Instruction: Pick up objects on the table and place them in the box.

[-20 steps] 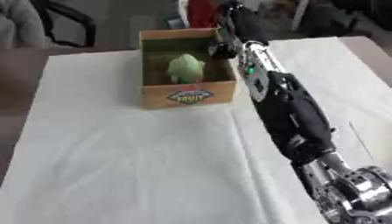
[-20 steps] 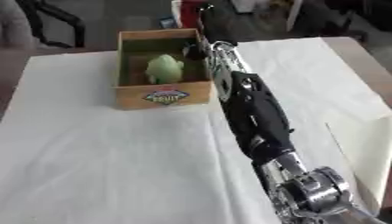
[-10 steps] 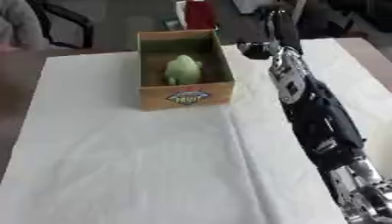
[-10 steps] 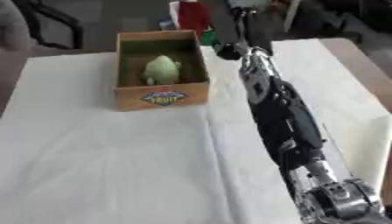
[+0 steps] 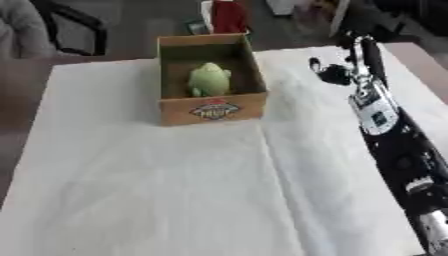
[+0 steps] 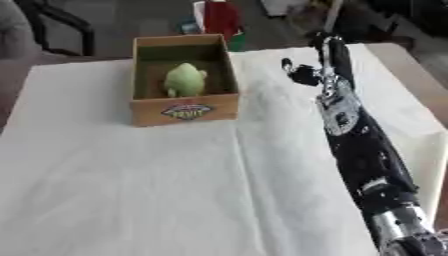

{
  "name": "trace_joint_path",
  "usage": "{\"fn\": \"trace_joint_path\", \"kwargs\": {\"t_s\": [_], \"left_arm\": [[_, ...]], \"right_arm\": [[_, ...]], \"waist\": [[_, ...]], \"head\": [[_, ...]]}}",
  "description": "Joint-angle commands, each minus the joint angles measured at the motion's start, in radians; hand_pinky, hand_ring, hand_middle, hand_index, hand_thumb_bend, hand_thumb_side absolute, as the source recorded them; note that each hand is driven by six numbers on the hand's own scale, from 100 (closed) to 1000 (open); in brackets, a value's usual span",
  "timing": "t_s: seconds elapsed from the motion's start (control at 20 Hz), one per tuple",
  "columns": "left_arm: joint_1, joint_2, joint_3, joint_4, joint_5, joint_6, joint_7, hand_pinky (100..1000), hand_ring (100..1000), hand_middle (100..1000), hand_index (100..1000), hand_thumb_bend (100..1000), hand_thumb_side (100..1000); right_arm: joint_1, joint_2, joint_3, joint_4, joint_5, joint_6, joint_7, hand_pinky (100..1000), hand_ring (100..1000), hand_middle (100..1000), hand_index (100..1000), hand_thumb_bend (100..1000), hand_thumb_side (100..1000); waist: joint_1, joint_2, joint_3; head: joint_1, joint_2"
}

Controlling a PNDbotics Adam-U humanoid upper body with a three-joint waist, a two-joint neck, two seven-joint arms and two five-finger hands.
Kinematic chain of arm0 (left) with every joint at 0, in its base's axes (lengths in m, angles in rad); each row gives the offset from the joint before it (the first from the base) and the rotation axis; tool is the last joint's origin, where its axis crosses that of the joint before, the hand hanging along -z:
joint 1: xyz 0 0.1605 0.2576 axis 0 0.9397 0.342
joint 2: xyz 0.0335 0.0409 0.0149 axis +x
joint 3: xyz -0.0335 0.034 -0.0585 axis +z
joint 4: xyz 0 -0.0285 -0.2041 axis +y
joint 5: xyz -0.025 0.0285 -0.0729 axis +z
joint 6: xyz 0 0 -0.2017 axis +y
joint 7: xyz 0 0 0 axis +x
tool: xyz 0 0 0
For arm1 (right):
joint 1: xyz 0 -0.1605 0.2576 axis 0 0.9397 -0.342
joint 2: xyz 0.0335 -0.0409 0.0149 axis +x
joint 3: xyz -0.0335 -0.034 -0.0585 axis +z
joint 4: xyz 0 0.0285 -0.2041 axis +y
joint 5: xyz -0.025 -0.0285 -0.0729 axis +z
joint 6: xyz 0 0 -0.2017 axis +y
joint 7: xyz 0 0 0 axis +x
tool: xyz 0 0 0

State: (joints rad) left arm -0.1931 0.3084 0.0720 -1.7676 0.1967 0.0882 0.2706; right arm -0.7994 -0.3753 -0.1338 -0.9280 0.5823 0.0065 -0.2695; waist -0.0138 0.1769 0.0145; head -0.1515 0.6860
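Right hand (image 5: 350, 55) swung from over the box (image 5: 210, 107) to its 3 o'clock, finger state unclear, green object (image 5: 208, 79) unmoved inside, white tabletop (image 5: 175, 190)

Both views look down from the robot's head, facing forward across the worktop (image 5: 131, 200) toward its far edge. They sit side by side, so they share nearly everything: the cardboard box (image 5: 210, 107) near the far edge and the right arm (image 6: 359, 145) along the right edge, shifted slightly sideways between them.
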Motion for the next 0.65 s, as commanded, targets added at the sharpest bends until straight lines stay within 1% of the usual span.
{"fn": "trace_joint_path", "kwargs": {"t_s": [0.05,0.3,0.65], "left_arm": [[-0.006,0.025,0.013,-0.012,-0.001,-0.001,0.004,742,669,601,625,237,420],[-0.004,0.026,0.012,-0.011,0.001,0.000,0.005,742,668,601,626,235,420],[-0.008,0.026,0.013,-0.013,0.001,0.000,0.006,743,668,600,625,235,421]], "right_arm": [[0.007,-0.058,0.006,-0.045,-0.071,-0.018,0.002,620,752,622,756,444,141],[0.048,-0.081,0.022,-0.087,-0.129,-0.039,0.021,621,753,613,756,447,150],[0.082,-0.082,0.024,-0.130,-0.169,-0.047,0.030,620,753,612,759,448,154]], "waist": [[0.002,-0.017,0.001],[0.005,-0.016,0.000],[0.004,-0.010,0.003]], "head": [[0.004,0.005],[0.003,0.007],[0.007,0.010]]}}
